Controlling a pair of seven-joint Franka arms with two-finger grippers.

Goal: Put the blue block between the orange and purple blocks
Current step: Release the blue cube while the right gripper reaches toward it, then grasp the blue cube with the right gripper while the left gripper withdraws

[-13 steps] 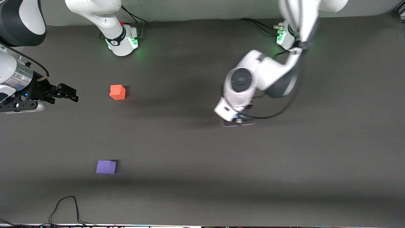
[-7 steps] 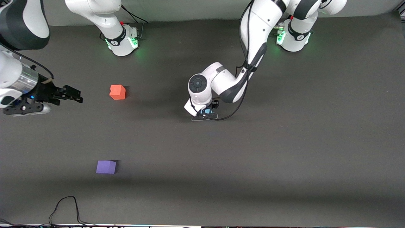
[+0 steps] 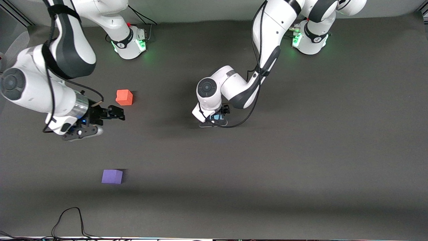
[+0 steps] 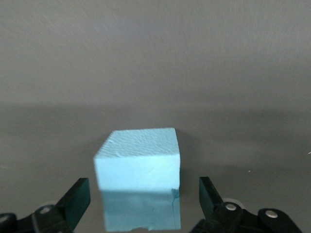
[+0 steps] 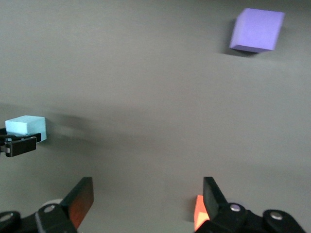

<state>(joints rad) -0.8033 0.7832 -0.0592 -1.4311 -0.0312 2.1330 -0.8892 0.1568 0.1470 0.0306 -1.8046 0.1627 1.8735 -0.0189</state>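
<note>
Now we see the blue block [image 4: 138,174] at mid frame on the counter [image 3: 301,150], left pincer [image 3: 219,117] spread wide around it, right pincer [image 3: 113,113] spread wide, holding nothing, by the orange block [image 3: 124,97], purple block [image 3: 112,176] lower down.

Front view: high above the table [image 3: 301,167], facing both arm bases, taking in the whole mat.
Left wrist view: looks out between the left gripper [image 4: 141,206] fingers, very close to the blue block [image 4: 138,167], which fills the space between them.
Right wrist view: looks out past the right gripper [image 5: 143,204] from higher up, taking in more of the mat.
Shared: both wrist views show the blue block; the right wrist and front views share the purple block [image 5: 256,30] and orange block [image 3: 124,97].
</note>
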